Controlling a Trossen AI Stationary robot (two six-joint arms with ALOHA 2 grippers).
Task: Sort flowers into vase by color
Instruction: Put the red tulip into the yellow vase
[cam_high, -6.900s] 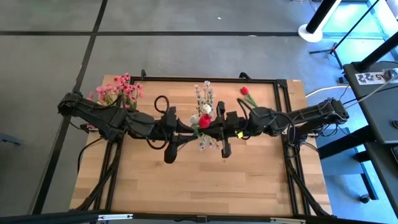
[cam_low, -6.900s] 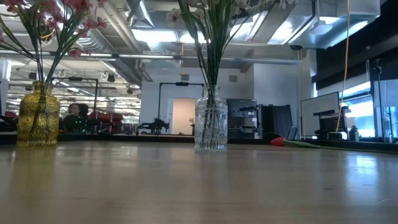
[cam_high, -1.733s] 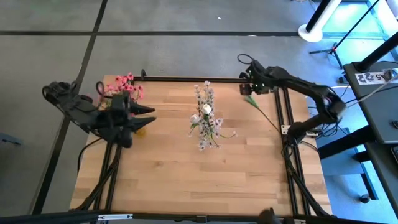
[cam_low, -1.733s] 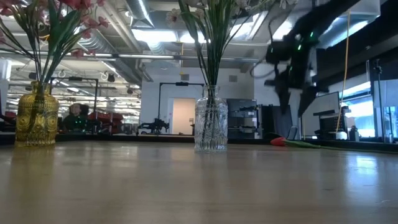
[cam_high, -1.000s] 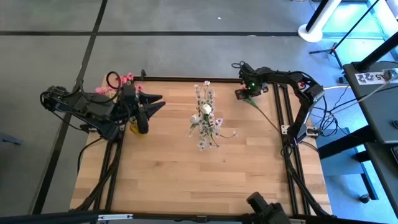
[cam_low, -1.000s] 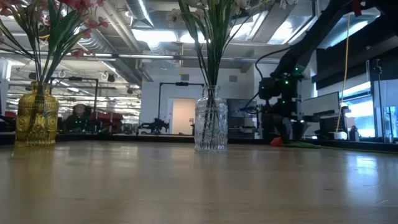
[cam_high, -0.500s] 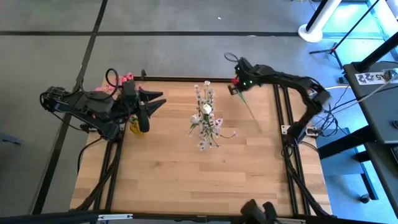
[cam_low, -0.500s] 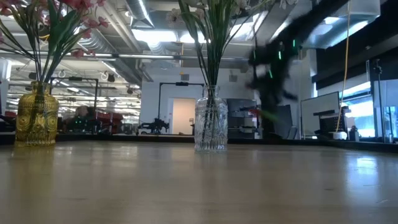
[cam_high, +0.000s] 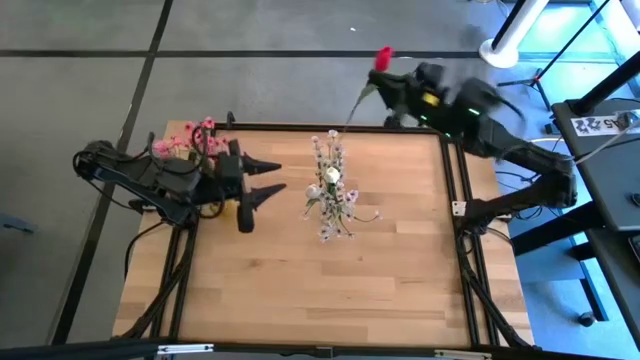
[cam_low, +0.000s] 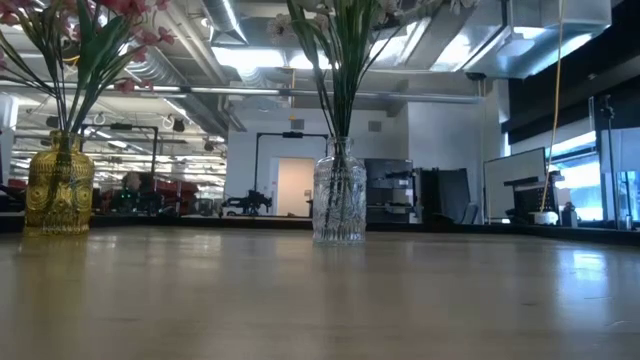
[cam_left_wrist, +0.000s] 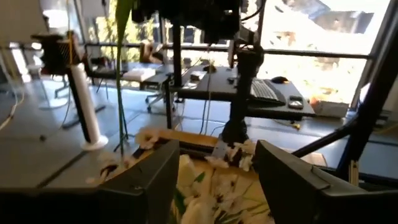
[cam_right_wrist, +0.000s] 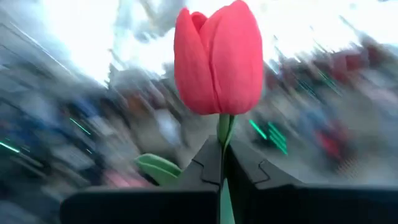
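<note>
A red bud (cam_right_wrist: 217, 56) on a green stem stands up out of my right gripper (cam_right_wrist: 222, 155), which is shut on it; in the high view the gripper (cam_high: 393, 88) is raised over the table's far edge, with the bud (cam_high: 382, 57) topmost. A clear vase (cam_low: 340, 200) with white sprigs (cam_high: 330, 185) stands mid-table on its base. A yellow vase (cam_low: 60, 190) holds pink blossoms (cam_high: 195, 145) at the far left. My left gripper (cam_high: 265, 180) is open, left of the clear vase, its fingers pointing at the white flowers (cam_left_wrist: 205, 186). My right gripper pinches the green stem (cam_right_wrist: 222, 134) between its two fingers, a short way below the red bud. The flower is lifted clear of the table with the bud upward. The rest of the stem (cam_high: 356, 105) trails down below the gripper, and a leaf (cam_right_wrist: 158, 167) sticks out beside the fingers.
The black frame rail (cam_high: 400, 128) runs along the table's far edge under the raised arm. Bare wood (cam_high: 320, 290) fills the near half of the table. Neither arm shows in the low view. Desks and stands lie in the room beyond.
My right gripper, shut on the red flower at the table's far right, has lifted it clear and swung it high over the far edge, so the bud now points up. My left gripper has moved left and a little farther off, back from the clear vase.
</note>
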